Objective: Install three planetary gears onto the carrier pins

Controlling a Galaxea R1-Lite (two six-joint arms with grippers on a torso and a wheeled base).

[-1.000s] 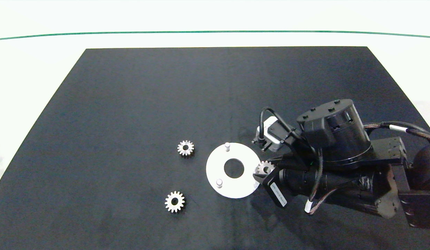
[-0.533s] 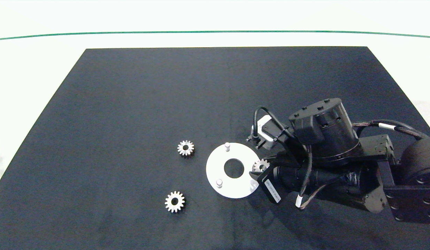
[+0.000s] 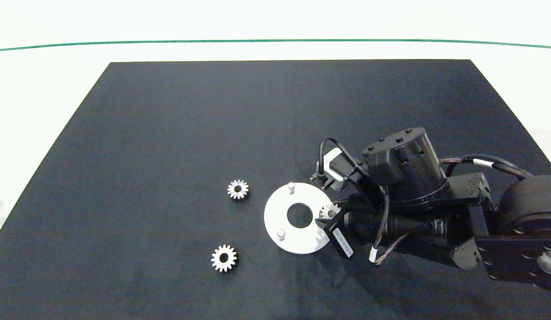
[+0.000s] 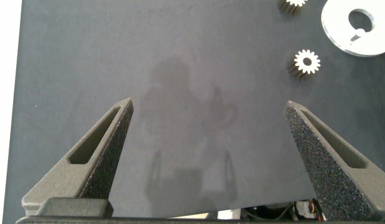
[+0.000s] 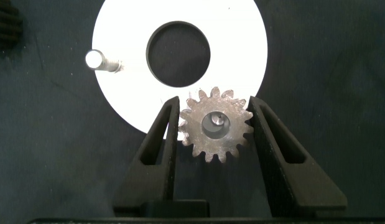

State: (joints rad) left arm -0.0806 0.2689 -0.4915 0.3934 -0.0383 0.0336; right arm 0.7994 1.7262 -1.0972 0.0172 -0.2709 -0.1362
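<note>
**Right wrist view: one gear in my jaws over the disc's rim**

Item: right gripper (image 5: 216, 127), fingers pinching a planetary gear (image 5: 216, 126) flat, over the near-right rim of the white disc (image 3: 275, 209); a pin tip shows through its centre hole.

Item: left gripper (image 4: 208, 155), fingers spread wide above bare black mat (image 3: 168, 133), holding nothing.

Item: loose gear (image 3: 223, 258), towards the mat's near edge, left of the disc.

Item: second loose gear (image 3: 238, 190), farther back, left of the disc.

Item: two bare carrier pins (image 3: 280, 234) (image 3: 291, 186) upright on the disc.
</note>
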